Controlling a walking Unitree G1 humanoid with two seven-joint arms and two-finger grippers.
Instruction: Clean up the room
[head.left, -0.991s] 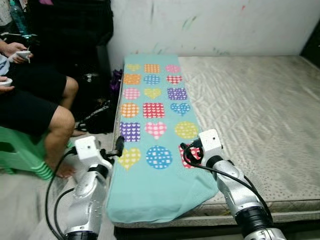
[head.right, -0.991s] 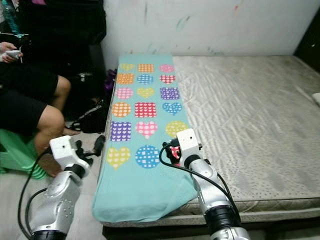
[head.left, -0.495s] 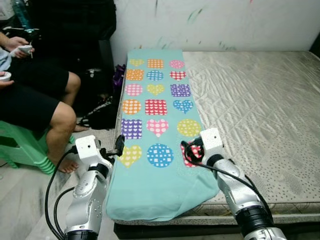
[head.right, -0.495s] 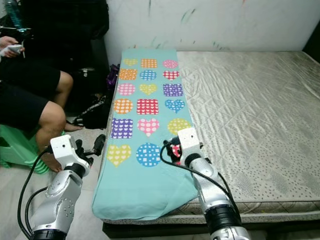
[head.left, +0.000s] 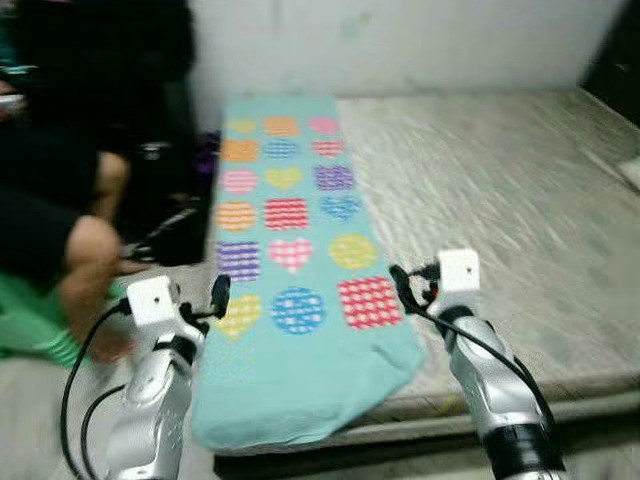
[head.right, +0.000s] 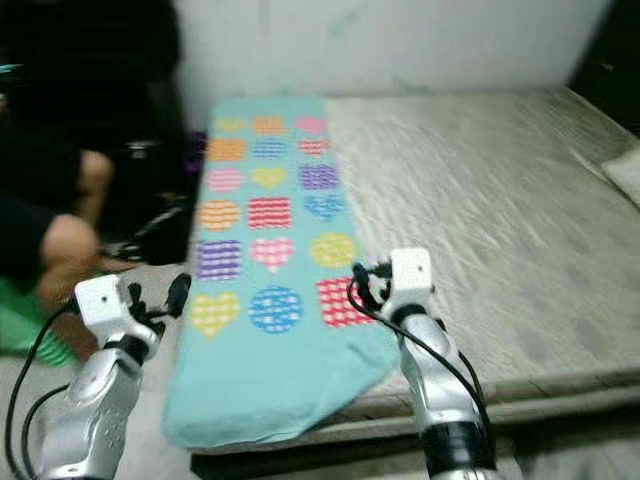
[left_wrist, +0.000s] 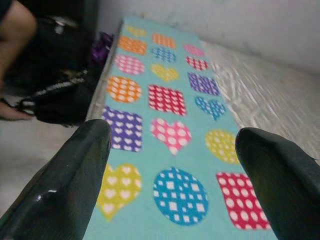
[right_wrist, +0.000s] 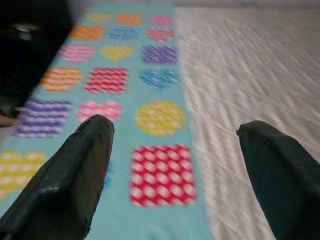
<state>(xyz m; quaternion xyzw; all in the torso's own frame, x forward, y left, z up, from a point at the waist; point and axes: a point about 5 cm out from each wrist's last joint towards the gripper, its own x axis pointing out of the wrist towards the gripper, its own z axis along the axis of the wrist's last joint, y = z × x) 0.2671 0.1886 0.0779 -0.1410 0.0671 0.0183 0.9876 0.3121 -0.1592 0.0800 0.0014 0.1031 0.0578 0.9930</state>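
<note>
A teal blanket (head.left: 290, 260) printed with coloured hearts, circles and squares lies lengthwise along the left side of the mattress (head.left: 500, 190), and its near end hangs over the bed's front edge. My left gripper (head.left: 215, 296) hovers open just off the blanket's left edge, near a yellow heart (left_wrist: 117, 192). In the left wrist view the left gripper (left_wrist: 172, 135) holds nothing between its fingers. My right gripper (head.left: 400, 285) is open at the blanket's right edge, beside the red checked square (head.left: 368, 301). The right wrist view also shows the right gripper (right_wrist: 175, 127) with nothing in it.
A person (head.left: 70, 240) sits on a green stool (head.left: 25, 325) left of the bed. A black bag (head.left: 170, 235) lies on the floor between that person and the bed. A pale pillow corner (head.right: 625, 170) shows at the far right. A white wall (head.left: 400, 45) backs the bed.
The whole picture has shifted and blurred, so the camera moved. My right gripper is now off the red square, at the blanket's right edge. The blanket lies as before.
</note>
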